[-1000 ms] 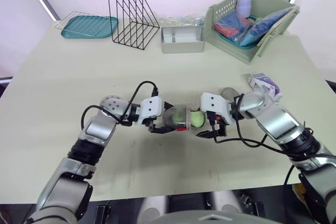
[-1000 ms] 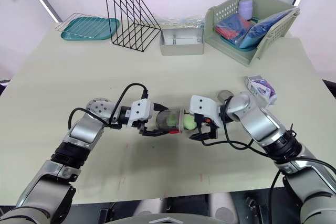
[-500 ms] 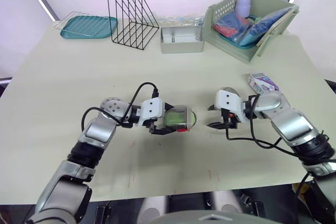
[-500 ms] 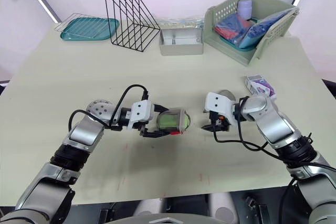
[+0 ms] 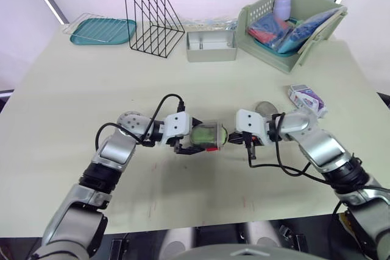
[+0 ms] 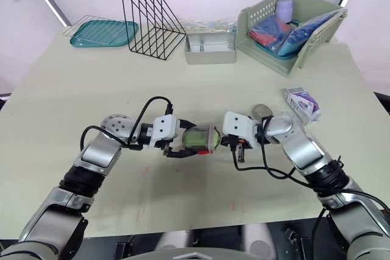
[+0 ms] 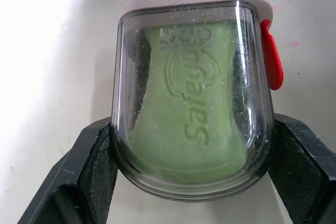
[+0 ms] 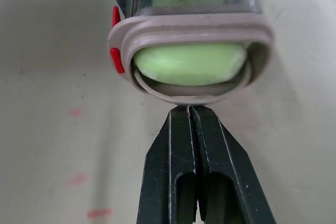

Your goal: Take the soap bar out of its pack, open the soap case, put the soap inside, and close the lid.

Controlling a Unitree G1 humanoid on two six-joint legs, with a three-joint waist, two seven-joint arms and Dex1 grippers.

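The clear soap case (image 5: 206, 134) is held on its side just above the middle of the table, with my left gripper (image 5: 196, 145) shut on its two sides. The green soap bar (image 7: 189, 114) sits inside it, and its end shows at the grey open rim (image 8: 191, 24). A red latch (image 7: 270, 61) sticks out from one side of the rim. My right gripper (image 5: 233, 140) is shut, with nothing between its fingers, and its tips (image 8: 189, 110) touch the lower edge of the rim. A grey round lid (image 5: 265, 108) lies on the table just behind my right wrist.
The purple and white soap pack (image 5: 306, 97) lies to the right. Along the back stand a teal tray (image 5: 102, 30), a black wire rack (image 5: 153, 22), a metal tin (image 5: 211, 46) and a green basket (image 5: 291, 19) with several items.
The right gripper drew back from the case to the right, shut its fingers, and came back to the rim. The soap, which stuck out before, now sits deeper in the case.
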